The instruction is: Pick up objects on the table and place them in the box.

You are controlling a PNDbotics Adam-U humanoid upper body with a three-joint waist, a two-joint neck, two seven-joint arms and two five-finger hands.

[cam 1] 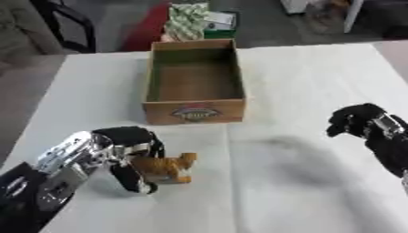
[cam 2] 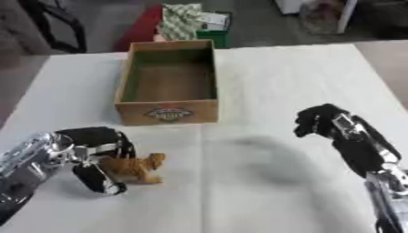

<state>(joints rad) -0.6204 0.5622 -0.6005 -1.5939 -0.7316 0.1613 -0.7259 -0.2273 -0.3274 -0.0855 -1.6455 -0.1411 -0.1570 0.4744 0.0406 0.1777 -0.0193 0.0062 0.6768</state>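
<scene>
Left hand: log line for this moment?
left hand: closing on orange toy | right hand: curled, idle | box: empty

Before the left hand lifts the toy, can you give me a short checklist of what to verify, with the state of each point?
1. Left hand around the toy: ok, fingers and thumb curl on both sides of it.
2. Toy already off the table: cannot tell; it looks to rest on the cloth.
3. Box open and empty: ok, only its bare floor shows.
4. Path from toy to box free: ok, nothing lies between them.
5. Right hand out of the way: ok, it is curled, holds nothing, and is right of the box.
6. Box upright on the table: ok.
</scene>
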